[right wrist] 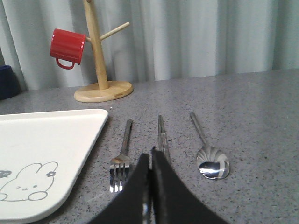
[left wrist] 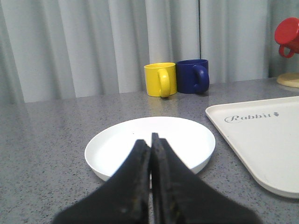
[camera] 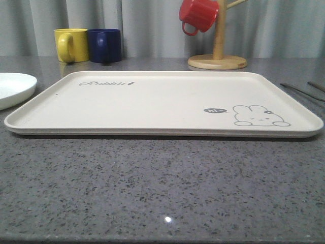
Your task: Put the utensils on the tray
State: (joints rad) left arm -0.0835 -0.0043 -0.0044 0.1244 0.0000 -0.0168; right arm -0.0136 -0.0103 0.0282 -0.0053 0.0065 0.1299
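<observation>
I see the counter (camera: pixel 162 193) bare in front of the tray (camera: pixel 152 101), lettered "Rabbit". Fork (right wrist: pixel 120 158), chopsticks (right wrist: pixel 161 133), spoon (right wrist: pixel 210 158) lie on counter beside tray's right edge, apart. L gripper (left wrist: pixel 151 144) over plate (left wrist: pixel 149 140), R gripper (right wrist: pixel 150 161) over chopsticks; both fingers closed, empty.

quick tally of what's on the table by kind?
Mugs: 3 – yellow mug, blue mug, red mug hung on the mug tree
Utensils: 3 – fork, chopsticks, spoon
Tray: 1
White plate: 1
Wooden mug tree: 1
Total: 9
</observation>
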